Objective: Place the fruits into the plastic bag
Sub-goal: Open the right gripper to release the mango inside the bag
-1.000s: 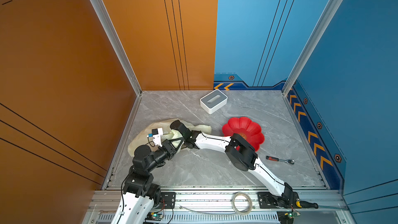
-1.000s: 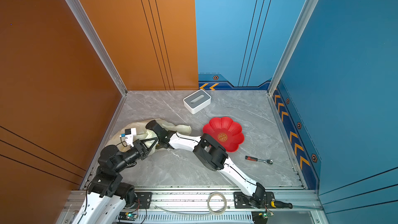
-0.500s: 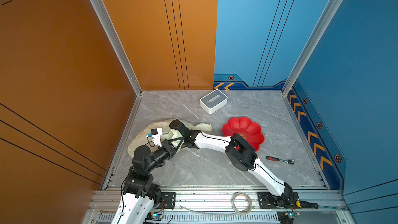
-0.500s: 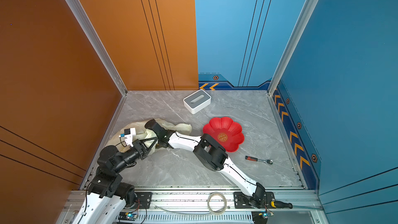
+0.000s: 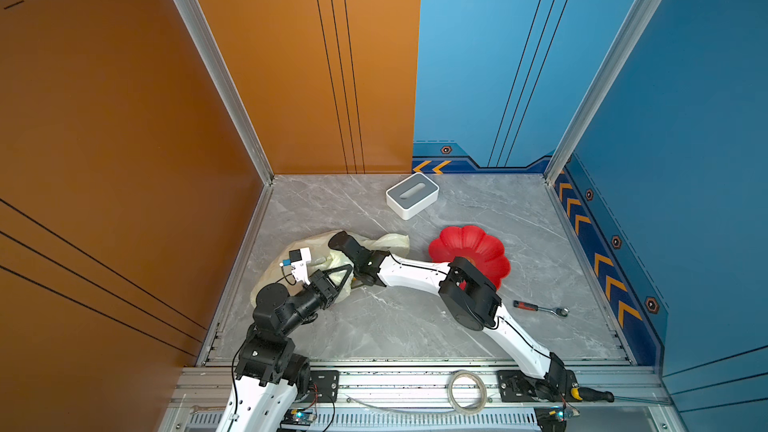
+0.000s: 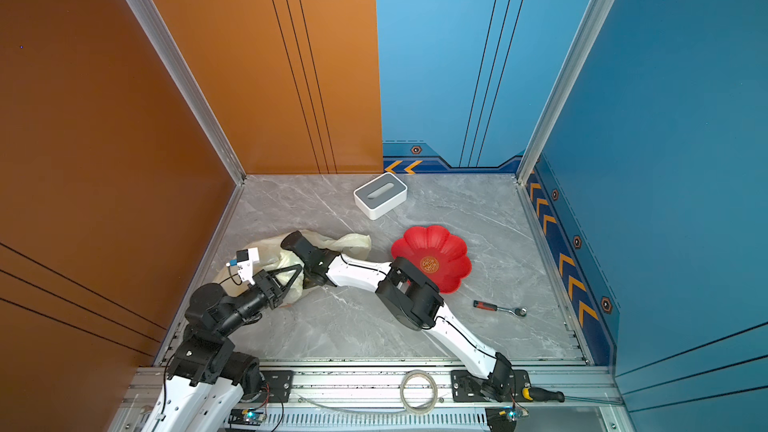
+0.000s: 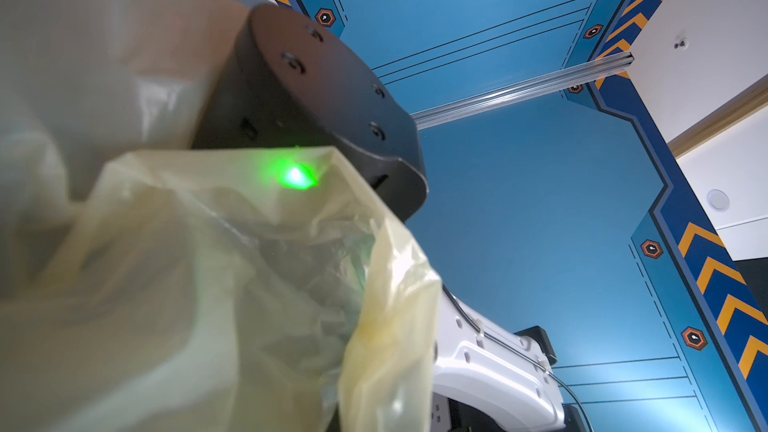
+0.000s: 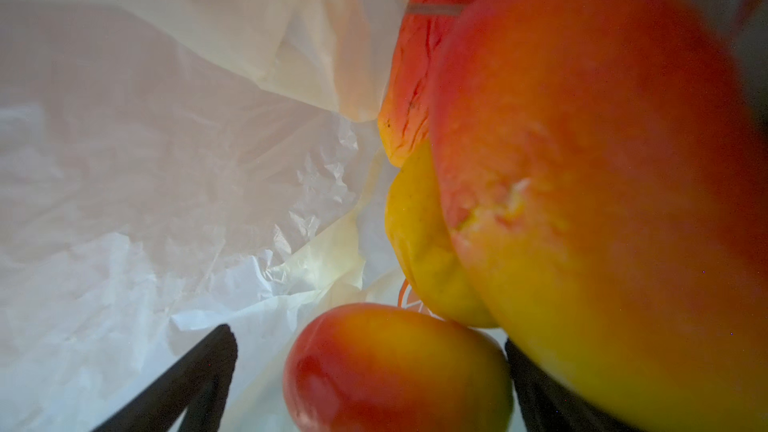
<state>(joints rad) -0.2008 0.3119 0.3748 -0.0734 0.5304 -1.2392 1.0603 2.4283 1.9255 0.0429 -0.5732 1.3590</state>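
Note:
The cream-yellow plastic bag (image 5: 316, 249) lies crumpled on the floor at the left in both top views. My left gripper (image 5: 348, 274) is shut on the plastic bag's near edge (image 7: 386, 326), holding the mouth up. The right arm's wrist (image 5: 345, 243) reaches into the bag, so its gripper is hidden in the top views. In the right wrist view the right gripper (image 8: 368, 336) stands open inside the bag. A red-yellow mango (image 8: 395, 367) lies between its fingers, with a gap to one finger (image 8: 208, 359). A big mango (image 8: 602, 160), a yellow fruit (image 8: 419, 243) and another red fruit (image 8: 415, 76) crowd beside it.
A red flower-shaped dish (image 5: 469, 243) sits right of the bag, partly behind the right arm's elbow. Near the back wall stands a white-and-grey box (image 5: 411, 195). A ratchet tool (image 5: 540, 308) lies at the right, and a tape roll (image 5: 467, 392) rests on the front rail.
The right gripper's jaws have spread wider inside the bag. Both arms stay almost where they were, and the left gripper keeps its hold on the bag.

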